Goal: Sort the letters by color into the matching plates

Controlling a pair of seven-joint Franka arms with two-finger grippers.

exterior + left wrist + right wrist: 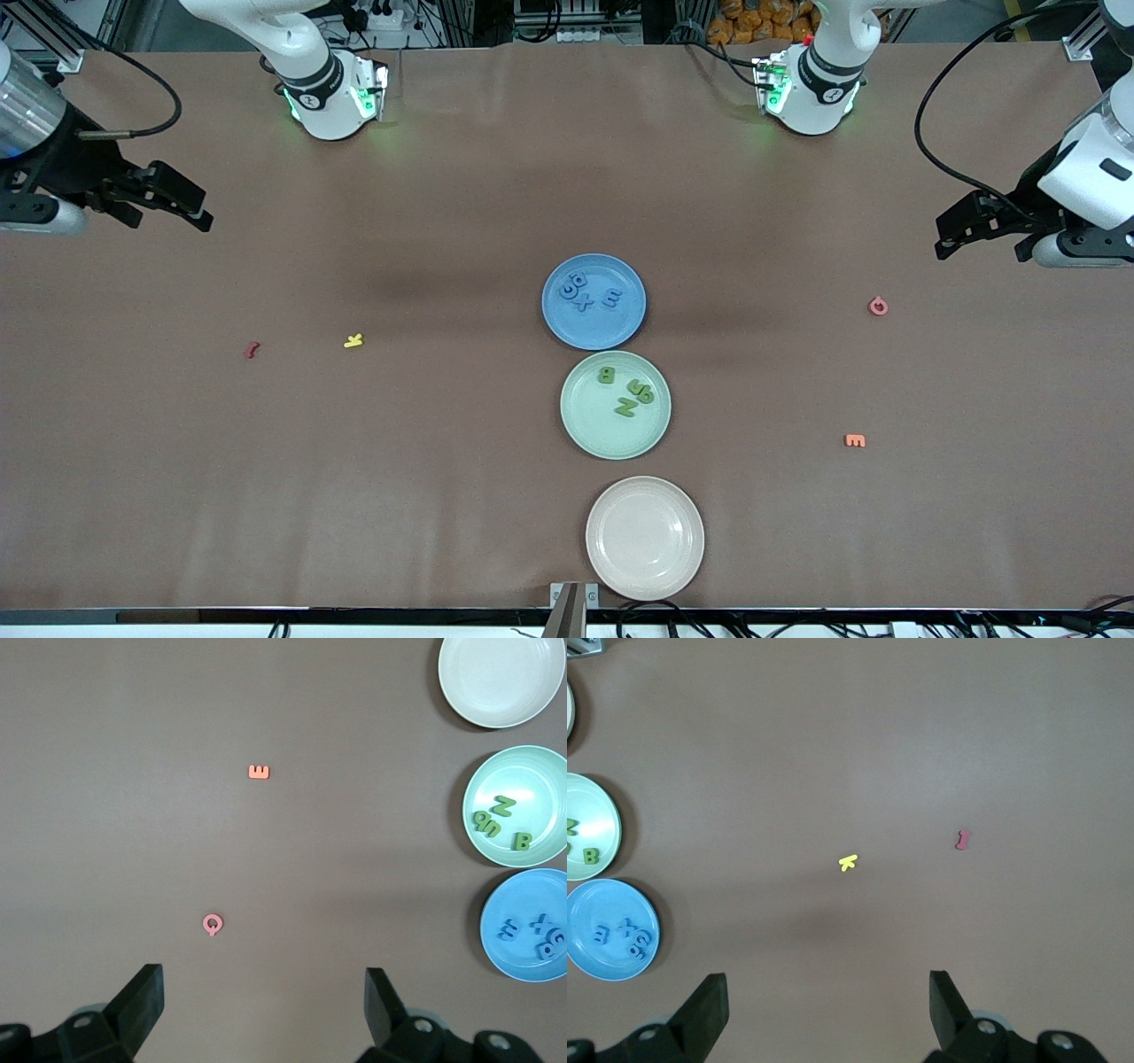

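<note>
Fingers (142, 997) of the left gripper (264, 1001) stand wide apart with nothing between them, hanging over bare bench (266, 496) at the left arm's end; the right gripper (828, 1001) matches it at the right arm's end, its fingers (709, 1001) spread and empty too. Both arms wait pulled back to the bench's ends.

Take the blue plate (620, 332) at mid-bench as the landmark. In it lie the blue letters (586, 292): an E toward the left arm's end, an X beside it, and two more overlapping near the rim toward the right arm's end. Just nearer the front camera, rims almost touching, sits the green plate (589, 434) with the green letters (627, 394): a B, an N, and two overlapping ones. Nearer again, close to the bench's front edge, is a cream plate (645, 538) with nothing in it.

Toward the left arm's end, well apart from the blue plate, lies a pink Q (878, 307), with an orange E (855, 440) nearer the camera. Toward the right arm's end lie a yellow K (353, 340) and, farther out, a small red letter (252, 350) I cannot read. Wide stretches of open brown bench separate the plates from these strays and from both grippers.
</note>
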